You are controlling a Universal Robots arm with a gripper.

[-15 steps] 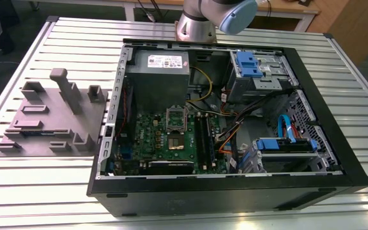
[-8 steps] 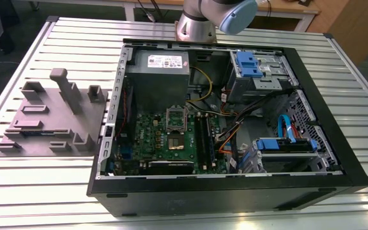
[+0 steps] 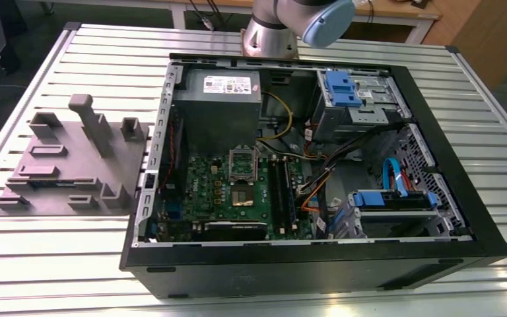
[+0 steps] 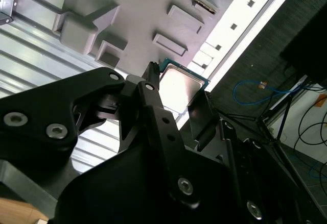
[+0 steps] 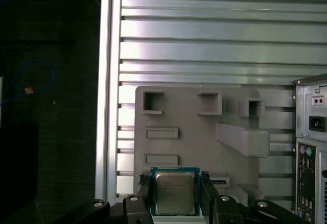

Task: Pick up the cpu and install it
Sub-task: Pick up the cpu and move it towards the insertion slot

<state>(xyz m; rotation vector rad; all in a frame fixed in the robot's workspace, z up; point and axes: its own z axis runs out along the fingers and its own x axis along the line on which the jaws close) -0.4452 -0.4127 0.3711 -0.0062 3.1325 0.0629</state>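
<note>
No print is legible. A white rectangular label [image 3: 225, 84] sits on the large grey metal box [image 3: 218, 112] inside the open black computer case [image 3: 324, 267]; its marks cannot be made out. Faint lines on the small, square, silver-topped cpu [image 5: 175, 192] are likewise unreadable.

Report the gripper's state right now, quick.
The gripper: shut on the cpu, with its fingers on two opposite edges.

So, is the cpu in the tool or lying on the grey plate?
In the tool: the first wrist view shows the cpu gripped between its fingers, with the grey plate behind it.
</note>
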